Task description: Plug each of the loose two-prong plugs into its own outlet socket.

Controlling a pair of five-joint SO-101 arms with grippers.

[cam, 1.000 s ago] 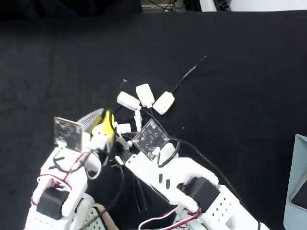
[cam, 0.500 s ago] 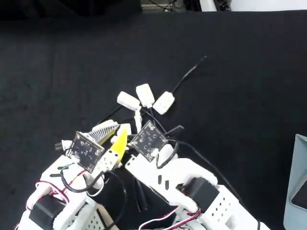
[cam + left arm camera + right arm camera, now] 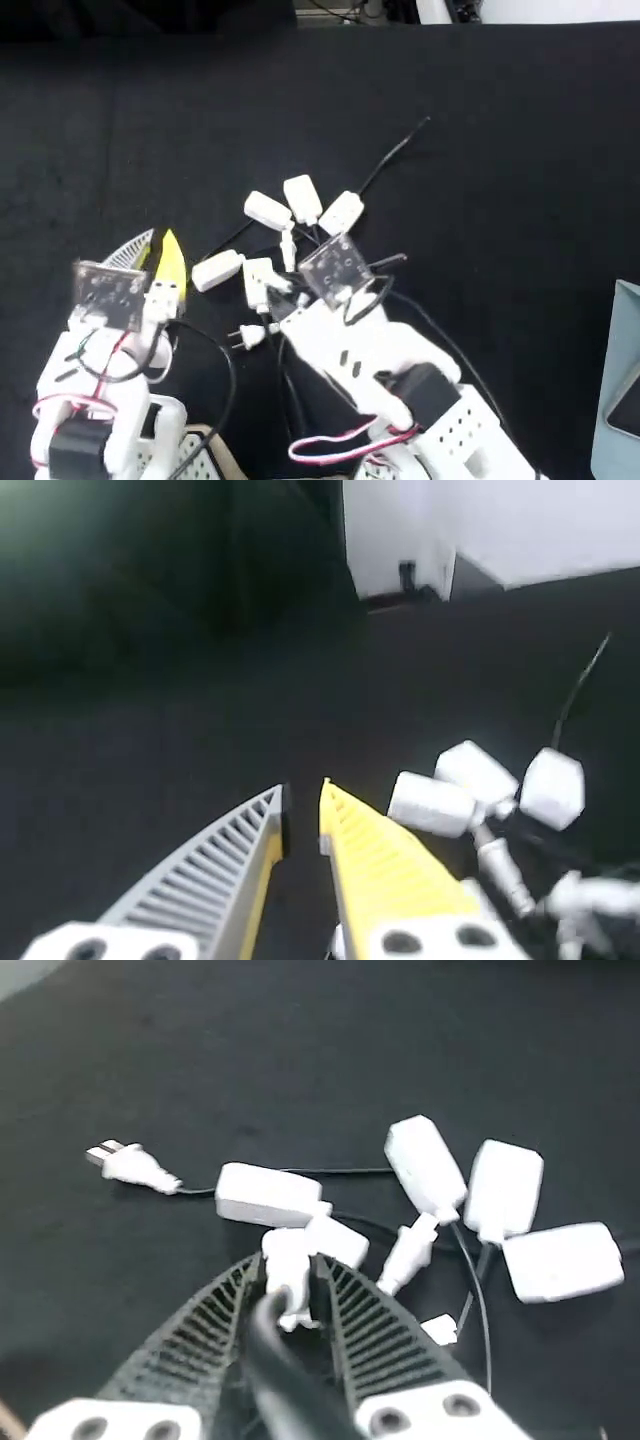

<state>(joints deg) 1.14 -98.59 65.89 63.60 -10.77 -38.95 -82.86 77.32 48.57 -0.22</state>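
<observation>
Where the right end effector (image 3: 288,1265) sits low over the black table (image 3: 520,200), we find it clamped on a white two-prong plug (image 3: 286,1248), the plug body pinched between both fingers. Just past it two socket blocks lie side by side, and near them rests a loose plug (image 3: 125,1160) with its prongs bare. Farther on, three outlets fan together: the near socket (image 3: 425,1167), the middle socket (image 3: 503,1190) and the far socket (image 3: 557,1260). A second plug (image 3: 410,1250) touches the near socket end-on; we cannot tell whether it is seated. The left end effector (image 3: 303,798) hovers off to the side of the cluster, its fingers barely apart and holding nothing.
</observation>
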